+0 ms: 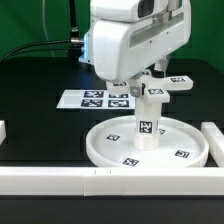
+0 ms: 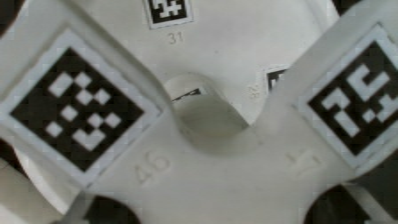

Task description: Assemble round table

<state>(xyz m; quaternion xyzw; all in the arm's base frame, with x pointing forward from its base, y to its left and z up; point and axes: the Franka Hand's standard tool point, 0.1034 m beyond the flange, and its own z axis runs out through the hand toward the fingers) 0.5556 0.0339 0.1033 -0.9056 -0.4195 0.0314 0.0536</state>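
Exterior view: the leg (image 1: 147, 122) stands upright on the hub of the disc (image 1: 105, 142), near the marker board (image 1: 92, 98). The foot piece (image 1: 172, 84) sits at the leg's top, under the gripper (image 1: 145, 85) — I cannot tell whether it is clamped or apart.

Wrist view: the foot piece (image 2: 205, 125) fills the frame — a tag on either side.

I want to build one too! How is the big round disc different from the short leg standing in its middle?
The disc lies flat and wide; the leg stands upright and narrow. The disc has a raised rim; the leg is a plain cylinder. The disc shows several tags on its face; the leg shows one on its side. Both are white.
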